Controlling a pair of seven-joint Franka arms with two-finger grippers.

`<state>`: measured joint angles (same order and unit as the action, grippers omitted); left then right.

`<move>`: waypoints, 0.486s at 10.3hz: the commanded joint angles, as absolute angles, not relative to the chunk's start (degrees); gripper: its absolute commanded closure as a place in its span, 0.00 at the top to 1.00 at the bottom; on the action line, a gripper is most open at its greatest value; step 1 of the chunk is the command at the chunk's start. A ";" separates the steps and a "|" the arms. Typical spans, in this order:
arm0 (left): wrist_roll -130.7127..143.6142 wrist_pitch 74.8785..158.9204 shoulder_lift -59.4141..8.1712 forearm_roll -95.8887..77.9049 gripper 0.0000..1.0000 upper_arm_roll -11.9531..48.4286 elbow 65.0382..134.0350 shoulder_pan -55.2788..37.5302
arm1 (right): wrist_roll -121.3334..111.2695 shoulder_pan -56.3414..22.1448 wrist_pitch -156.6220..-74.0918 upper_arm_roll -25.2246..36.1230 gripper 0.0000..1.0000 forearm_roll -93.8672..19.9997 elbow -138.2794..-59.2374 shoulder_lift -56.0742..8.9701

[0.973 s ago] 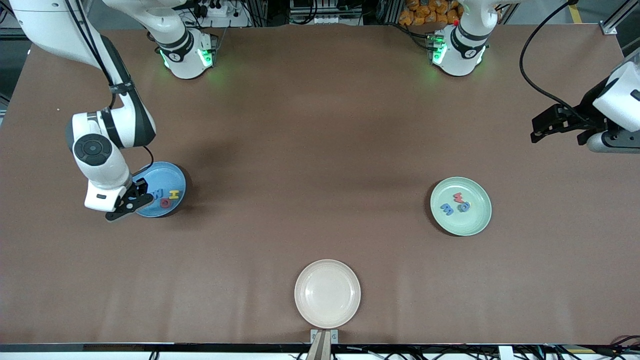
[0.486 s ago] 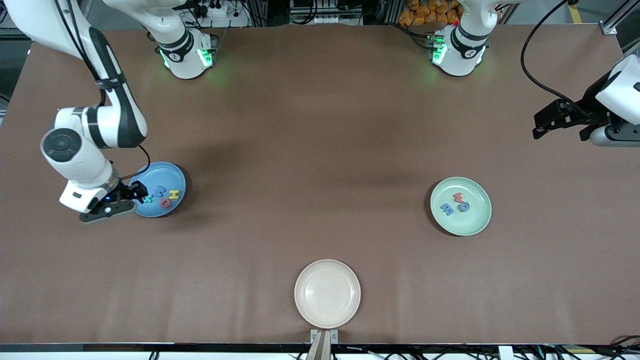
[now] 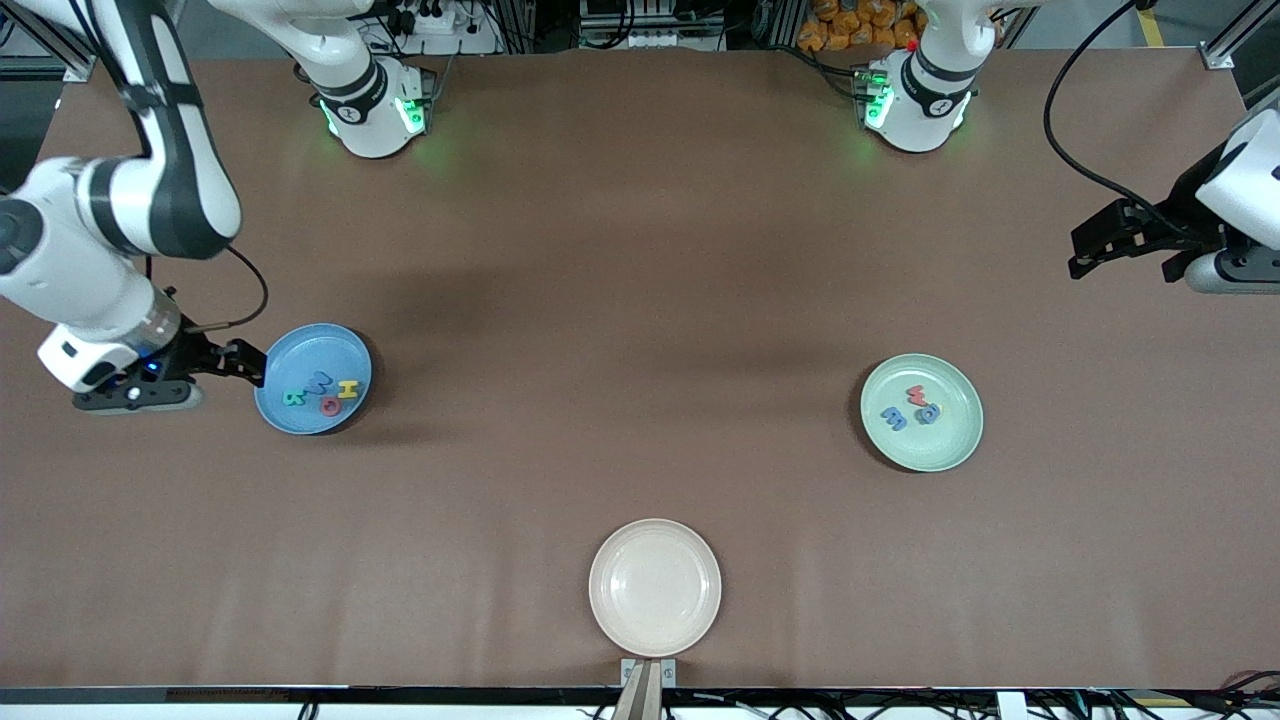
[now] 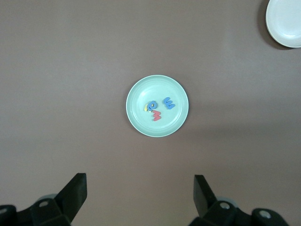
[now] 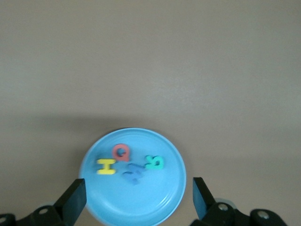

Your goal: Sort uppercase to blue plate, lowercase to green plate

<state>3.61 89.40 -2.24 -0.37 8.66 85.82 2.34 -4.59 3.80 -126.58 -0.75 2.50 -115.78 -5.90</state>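
The blue plate [image 3: 300, 350] [image 5: 141, 202] holds the uppercase letters: yellow H [image 3: 348, 388] [image 5: 106, 166], blue W [image 3: 320, 381] [image 5: 133, 173], a red round letter [image 3: 330, 405] [image 5: 122, 152] and a teal letter [image 3: 293, 398] [image 5: 154, 162]. My right gripper [image 3: 245, 362] [image 5: 138, 183] hangs open and empty over that plate's rim, at the right arm's end. The green plate [image 3: 945, 445] [image 4: 164, 125] holds the lowercase letters: red m [image 3: 917, 394] [image 4: 156, 116], blue m [image 3: 893, 418] [image 4: 168, 103], blue g [image 3: 929, 412] [image 4: 153, 105] and a small yellow letter [image 4: 146, 108]. My left gripper [image 3: 1085, 250] [image 4: 138, 181] waits open, high over the left arm's end.
An empty cream plate [image 3: 655, 587] [image 4: 284, 21] sits near the table's front edge, midway between the two ends. Brown table surface lies between the three plates.
My right gripper opened, left the teal letter on the blue plate and drew back toward the right arm's end. The left arm barely moved.
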 commanded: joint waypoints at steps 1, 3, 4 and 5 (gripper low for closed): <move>1.85 90.09 -0.88 -1.32 1.00 7.82 87.10 2.11 | 0.16 7.39 -113.96 -5.19 1.00 0.62 -106.84 -2.38; 1.85 90.09 -0.88 -1.32 1.00 7.82 87.10 2.11 | 0.26 7.03 -105.33 -5.19 1.00 0.62 -100.57 -0.72; 1.85 90.09 -0.88 -1.32 1.00 7.82 87.10 2.11 | 0.52 6.60 -102.51 -5.19 1.00 0.35 -99.94 1.47; 1.85 90.09 -0.88 -1.32 1.00 7.82 87.10 2.11 | 1.22 6.42 -97.96 -4.92 1.00 -1.82 -96.63 2.45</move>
<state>3.61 89.42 -2.20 -0.37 8.46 85.88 2.33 -0.10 5.87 -102.66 -4.38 0.68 -99.61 0.72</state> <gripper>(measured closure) 0.000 0.000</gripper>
